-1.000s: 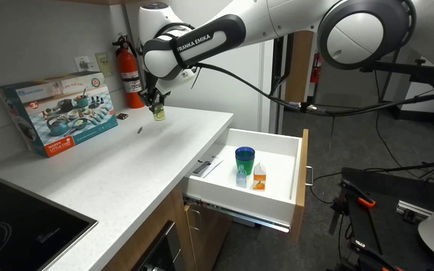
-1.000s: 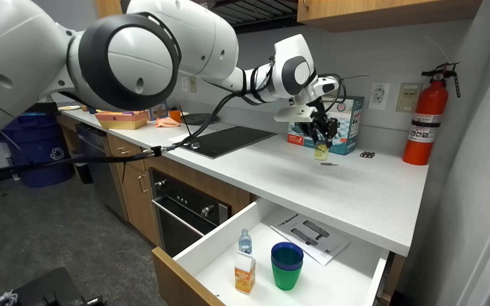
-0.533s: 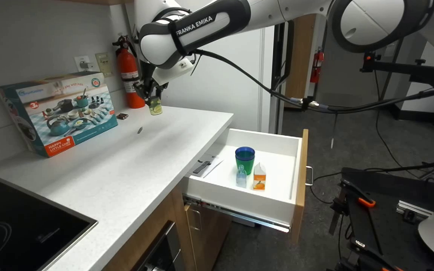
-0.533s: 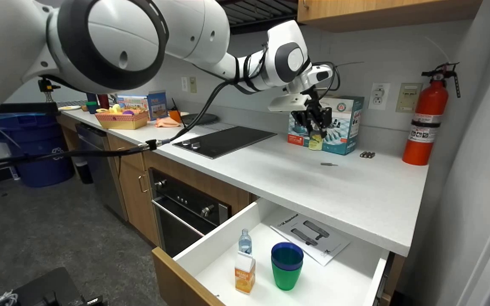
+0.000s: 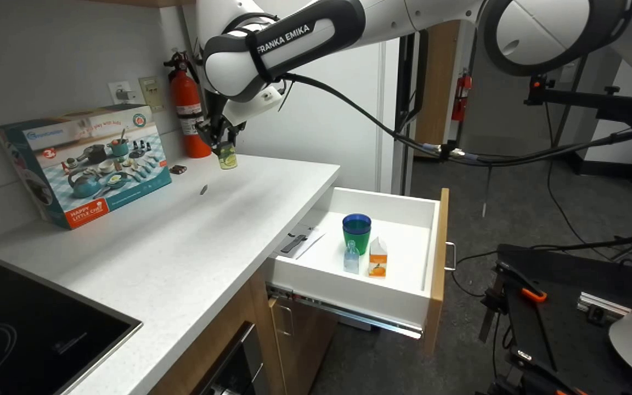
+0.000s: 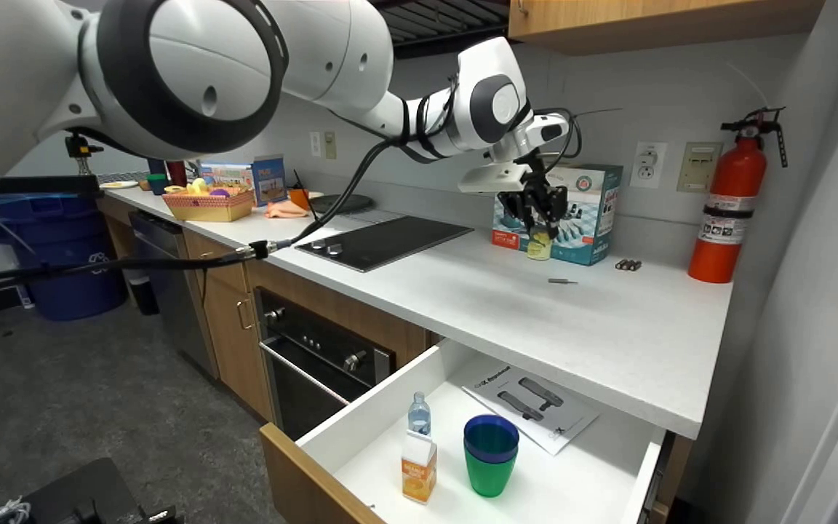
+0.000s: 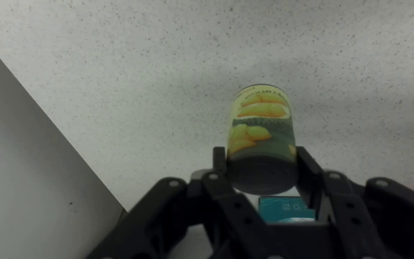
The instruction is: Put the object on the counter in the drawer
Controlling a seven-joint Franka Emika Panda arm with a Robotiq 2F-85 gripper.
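The object is a small yellow-green can with fruit pictures (image 7: 262,122); it also shows in both exterior views (image 5: 228,159) (image 6: 539,249). My gripper (image 7: 262,158) is shut on it, one finger on each side near its dark end. In both exterior views the gripper (image 5: 221,144) (image 6: 540,224) points down and holds the can above the white counter (image 5: 201,236) (image 6: 506,320), at its far part near the wall. The gap under the can is hard to judge. The drawer (image 5: 349,283) (image 6: 382,420) is pulled open below the counter's front edge.
In the drawer stand a blue-and-green cup (image 5: 357,236), an orange-and-white carton (image 6: 419,469) and a small bottle (image 6: 419,415), with a printed sheet (image 6: 532,404). A toy box (image 5: 96,164), a fire extinguisher (image 5: 187,109) and a thin grey item (image 6: 562,281) are on the counter.
Since one second ago my gripper has risen with the can and shifted slightly back from the camera's near side. Over the last half second it has barely moved, perhaps slightly down. The drawer is unchanged.
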